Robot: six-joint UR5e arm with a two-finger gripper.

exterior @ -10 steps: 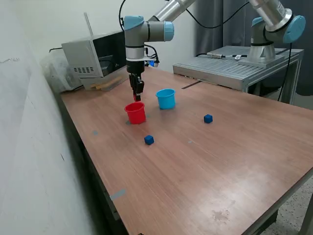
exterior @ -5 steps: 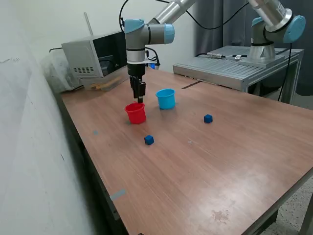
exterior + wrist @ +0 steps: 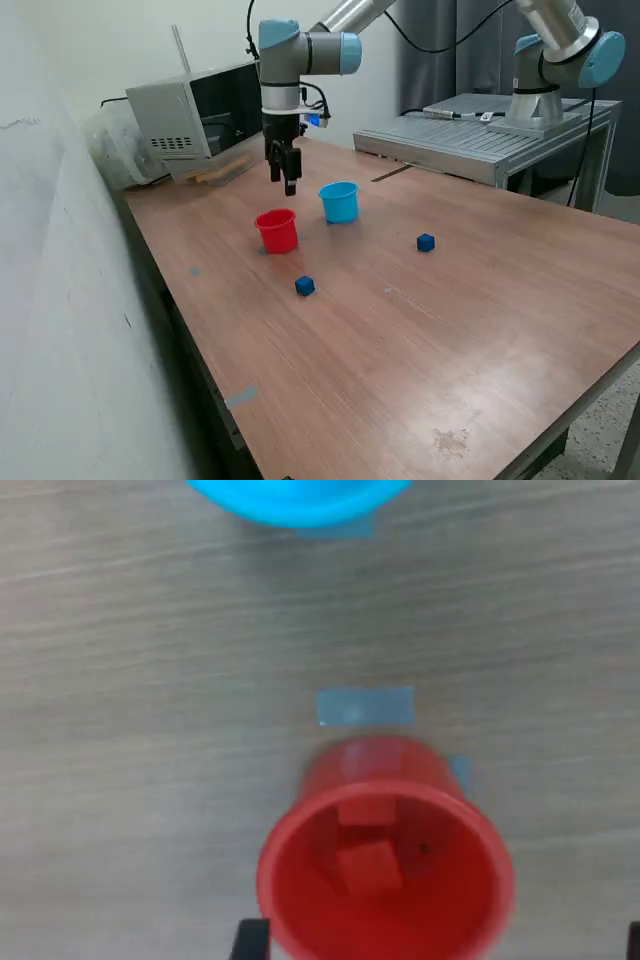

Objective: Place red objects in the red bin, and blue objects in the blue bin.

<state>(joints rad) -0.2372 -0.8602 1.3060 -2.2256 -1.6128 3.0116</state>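
The red cup [image 3: 277,230] stands upright on the wooden table [image 3: 420,330]. In the wrist view the red cup [image 3: 385,875] holds two red cubes [image 3: 368,866]. The light blue cup [image 3: 339,201] stands beside it towards the exterior view's right, and only its rim [image 3: 300,500] shows in the wrist view. Two dark blue cubes lie on the table, one [image 3: 305,286] in front of the red cup and one [image 3: 426,242] further right. My gripper [image 3: 288,182] hangs above and just behind the red cup. It is open and empty, with its fingertips [image 3: 250,942] wide apart.
A grey box-like device [image 3: 185,125] stands at the table's back left by the wall. The base of my arm [image 3: 545,60] stands on a metal platform [image 3: 470,130] at the back right. Pale blue tape marks [image 3: 365,705] lie on the table by the red cup.
My gripper has risen from just above the red cup's rim and shifted slightly right. The red bit seen at its tips one second ago is gone from them.
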